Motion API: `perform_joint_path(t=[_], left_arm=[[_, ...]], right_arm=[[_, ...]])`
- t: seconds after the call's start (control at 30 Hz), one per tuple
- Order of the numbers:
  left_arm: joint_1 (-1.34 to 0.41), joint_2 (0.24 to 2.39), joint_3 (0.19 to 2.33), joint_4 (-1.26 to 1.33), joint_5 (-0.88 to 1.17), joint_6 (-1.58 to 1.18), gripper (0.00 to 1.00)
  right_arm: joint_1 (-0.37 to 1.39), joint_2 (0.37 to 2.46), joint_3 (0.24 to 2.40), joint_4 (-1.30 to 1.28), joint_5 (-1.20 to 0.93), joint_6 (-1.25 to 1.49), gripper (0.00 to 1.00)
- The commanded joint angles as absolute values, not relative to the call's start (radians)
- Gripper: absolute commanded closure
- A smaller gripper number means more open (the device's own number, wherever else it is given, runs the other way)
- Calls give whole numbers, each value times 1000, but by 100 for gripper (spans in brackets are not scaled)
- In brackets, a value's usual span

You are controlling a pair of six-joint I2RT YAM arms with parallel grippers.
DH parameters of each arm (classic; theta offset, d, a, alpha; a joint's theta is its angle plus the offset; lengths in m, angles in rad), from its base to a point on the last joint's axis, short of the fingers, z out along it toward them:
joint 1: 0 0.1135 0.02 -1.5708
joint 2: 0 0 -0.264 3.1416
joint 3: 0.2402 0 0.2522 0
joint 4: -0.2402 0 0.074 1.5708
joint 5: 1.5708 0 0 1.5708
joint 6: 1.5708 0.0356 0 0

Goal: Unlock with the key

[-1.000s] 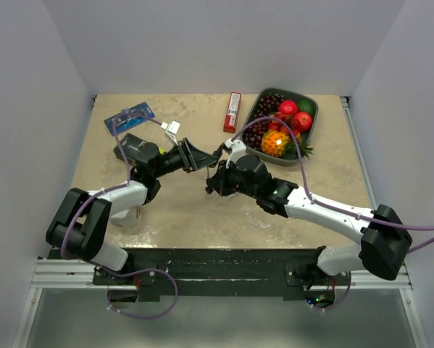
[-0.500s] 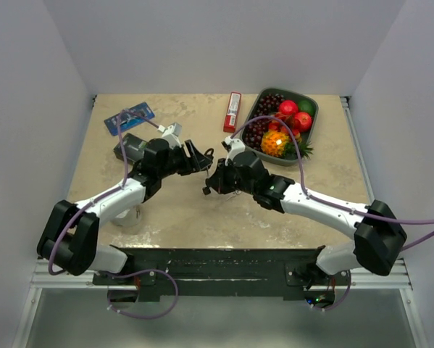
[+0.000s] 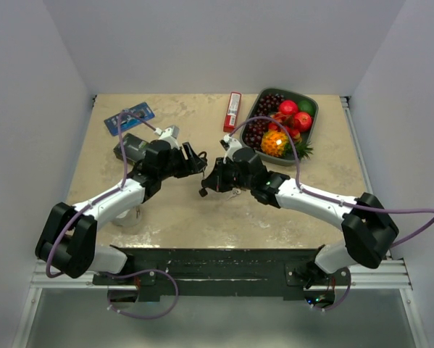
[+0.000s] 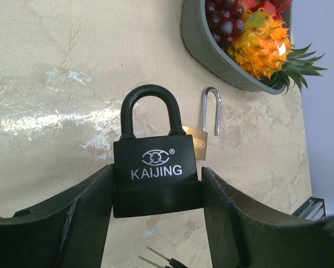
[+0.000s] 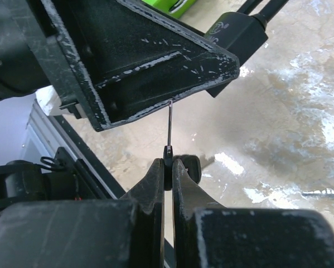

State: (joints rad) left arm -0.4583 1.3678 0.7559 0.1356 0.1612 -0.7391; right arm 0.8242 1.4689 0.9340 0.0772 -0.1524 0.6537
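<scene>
Above the middle of the bench (image 3: 202, 217), a little toward its far edge, the left gripper (image 3: 195, 161) clamps a black padlock (image 4: 155, 167) by its two side faces. One finger (image 4: 72, 218) presses each side of the body. The shackle is closed and points away from the wrist, and the "KAIJING" face is turned to the wrist camera. The right gripper (image 5: 168, 164) comes in from the right, its fingers pressed together on the head of a key (image 5: 169, 134). The thin blade stands up out of the grip, and its tip is at the lower edge of the left gripper's finger. The frames do not show whether the blade has reached the keyhole. In the top view the two grippers meet tip to tip. A brass lock (image 4: 195, 142) lies on the bench beyond the padlock with its shackle swung open, near a grey tray (image 4: 211, 56) but apart from it. The tray sits toward the far right corner and holds a pineapple (image 4: 261, 44) among other fruit. A red bar (image 3: 232, 111) lies at the far edge, and a blue pack (image 3: 130, 116) lies near the far left corner.
</scene>
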Motion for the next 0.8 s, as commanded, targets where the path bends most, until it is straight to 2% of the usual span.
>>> perform_joint_path(t=[0.0,0.3,0.5,0.77], left_arm=[[-463,1324,827,227,144,-726,100],[-463,1318,824,218,109,-713,100],[-474,1312,825,216,106,-701,100],[-522,1290,828,209,48,-664,100]], right_arm=[[825,1451,921,156,-218,695,100],[827,1460,856,279,-291,795,100],[825,1482,864,268,-302,778,100],[750,1505,859,357,-388,821,100]])
